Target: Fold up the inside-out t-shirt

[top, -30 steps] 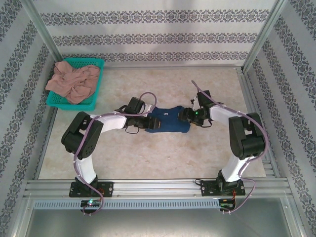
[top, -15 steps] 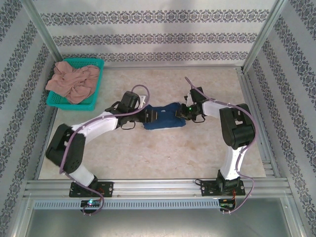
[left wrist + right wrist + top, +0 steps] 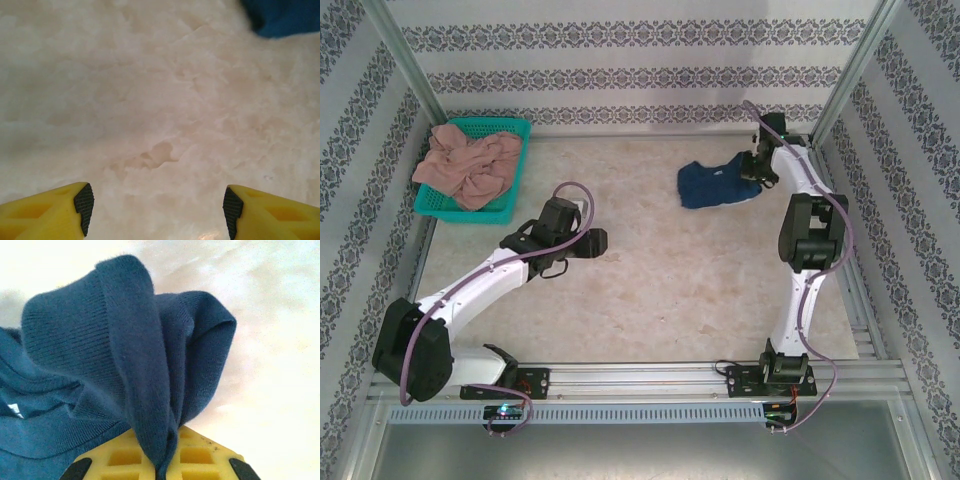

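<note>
Right gripper [image 3: 753, 168] at far right of table [image 3: 660, 300], pinched tight on a fold of t-shirt [image 3: 713, 185]. From right wrist view, navy ribbed cloth squeezed between yellow fingers [image 3: 205, 447] and bunched upward. Rest of t-shirt crumpled on table just left of this gripper, with small white label [image 3: 15, 411] showing on the cloth. Left gripper [image 3: 592, 241] at middle-left of table, over bare surface, spread wide, grasping nothing, well apart from t-shirt. Green basket [image 3: 516, 128] at far left corner, pinkish garment [image 3: 465, 165] heaped inside.
</note>
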Robot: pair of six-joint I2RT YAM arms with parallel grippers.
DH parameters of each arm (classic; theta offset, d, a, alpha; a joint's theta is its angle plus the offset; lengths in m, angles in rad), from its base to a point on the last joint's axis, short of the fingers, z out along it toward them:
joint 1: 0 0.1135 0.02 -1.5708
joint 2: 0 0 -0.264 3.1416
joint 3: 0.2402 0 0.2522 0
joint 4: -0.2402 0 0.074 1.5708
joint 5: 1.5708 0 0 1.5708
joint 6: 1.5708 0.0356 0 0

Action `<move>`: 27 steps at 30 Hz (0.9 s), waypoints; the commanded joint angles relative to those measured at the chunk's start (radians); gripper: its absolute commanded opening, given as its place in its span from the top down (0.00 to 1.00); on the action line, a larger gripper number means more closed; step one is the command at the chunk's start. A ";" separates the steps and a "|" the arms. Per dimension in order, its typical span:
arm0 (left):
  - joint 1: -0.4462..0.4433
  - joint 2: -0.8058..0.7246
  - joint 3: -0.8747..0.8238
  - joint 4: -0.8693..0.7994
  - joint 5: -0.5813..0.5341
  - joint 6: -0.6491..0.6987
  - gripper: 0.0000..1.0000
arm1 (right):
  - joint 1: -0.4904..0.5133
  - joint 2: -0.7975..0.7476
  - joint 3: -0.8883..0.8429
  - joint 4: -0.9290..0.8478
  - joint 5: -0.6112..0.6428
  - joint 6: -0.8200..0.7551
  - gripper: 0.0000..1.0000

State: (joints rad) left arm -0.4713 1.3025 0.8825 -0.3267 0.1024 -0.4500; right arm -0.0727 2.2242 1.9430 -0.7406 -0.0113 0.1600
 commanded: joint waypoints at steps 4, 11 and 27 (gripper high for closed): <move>0.008 -0.028 0.011 -0.063 -0.027 -0.005 0.29 | -0.065 0.163 0.276 -0.201 0.333 -0.140 0.83; 0.009 -0.027 0.027 -0.071 -0.089 0.005 0.27 | -0.053 0.075 0.256 -0.167 0.438 -0.134 0.26; 0.221 -0.285 -0.339 0.367 -0.630 0.257 0.00 | 0.271 -1.062 -1.290 0.764 0.457 -0.086 0.02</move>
State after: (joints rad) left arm -0.2890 1.0374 0.6178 -0.1383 -0.3840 -0.3141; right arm 0.1856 1.2045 0.8257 -0.2131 0.3641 0.0891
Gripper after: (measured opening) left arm 0.994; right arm 0.977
